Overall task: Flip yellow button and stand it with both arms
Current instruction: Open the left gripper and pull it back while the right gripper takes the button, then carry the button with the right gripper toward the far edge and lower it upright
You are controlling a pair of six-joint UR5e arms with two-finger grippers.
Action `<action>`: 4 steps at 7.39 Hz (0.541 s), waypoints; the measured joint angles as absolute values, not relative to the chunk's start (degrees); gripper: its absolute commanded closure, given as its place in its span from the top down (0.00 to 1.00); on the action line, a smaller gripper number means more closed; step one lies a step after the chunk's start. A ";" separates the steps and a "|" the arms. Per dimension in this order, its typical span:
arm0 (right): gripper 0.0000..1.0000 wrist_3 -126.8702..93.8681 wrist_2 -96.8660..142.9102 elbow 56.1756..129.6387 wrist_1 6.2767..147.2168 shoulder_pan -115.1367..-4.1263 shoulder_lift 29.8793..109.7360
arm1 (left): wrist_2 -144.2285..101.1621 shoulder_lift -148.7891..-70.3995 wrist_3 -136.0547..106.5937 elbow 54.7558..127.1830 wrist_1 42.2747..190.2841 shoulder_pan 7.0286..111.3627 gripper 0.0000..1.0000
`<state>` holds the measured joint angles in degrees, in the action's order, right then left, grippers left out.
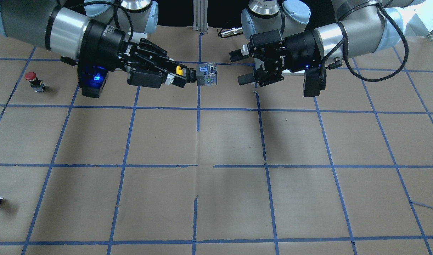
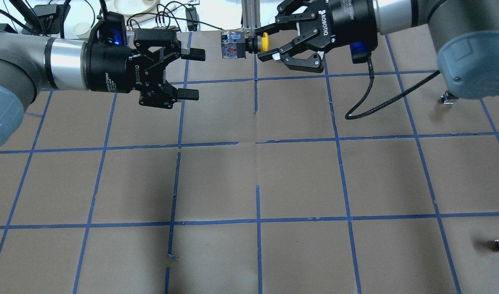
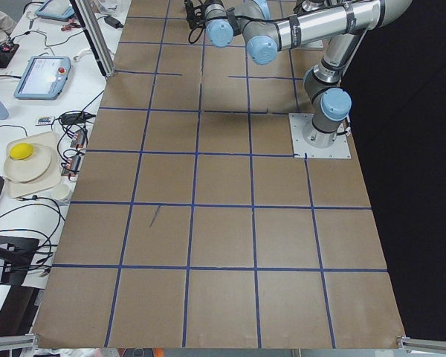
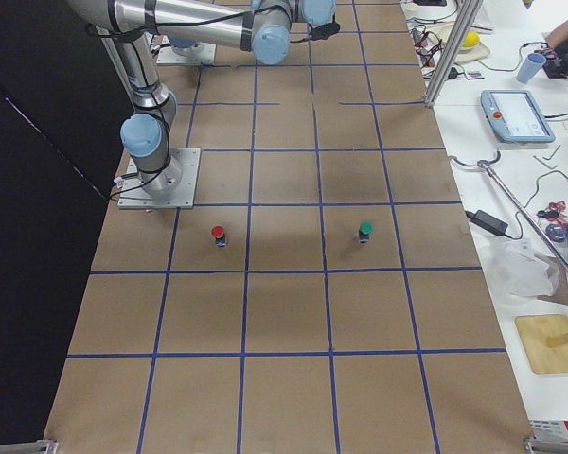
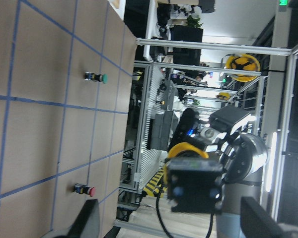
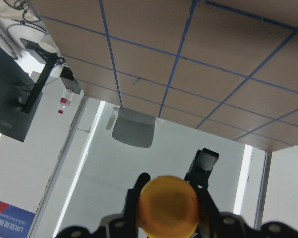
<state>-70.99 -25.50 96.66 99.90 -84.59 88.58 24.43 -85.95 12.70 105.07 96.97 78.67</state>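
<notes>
On right pincer (image 2: pixel 260 43) with yellow button (image 2: pixel 234 45), ROBOTIQ lettering (image 2: pixel 324 25)

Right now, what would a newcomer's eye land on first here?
The small push-button with round yellow cap and grey-blue block is held sideways in mid-air, clamped at its cap end by the right arm's black two-finger gripper. The left arm's black gripper faces its block end, open, not touching. A red-capped button sits alone on the table near the right arm.
</notes>
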 measured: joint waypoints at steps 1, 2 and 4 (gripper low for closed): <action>0.05 -68.64 -30.52 96.54 100.30 -83.15 89.20 | 31.51 -85.95 12.81 104.88 96.33 78.64 1.00; 0.07 -63.74 -36.76 96.74 100.39 -82.47 89.49 | 38.10 -86.06 12.92 104.81 95.27 78.58 1.00; 0.07 -53.03 -48.48 97.29 99.42 -80.47 89.47 | 52.08 -86.81 12.52 104.44 90.79 78.51 1.00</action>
<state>-53.03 -48.48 97.29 99.42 -80.47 89.47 52.08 -86.81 12.52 104.44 90.79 78.51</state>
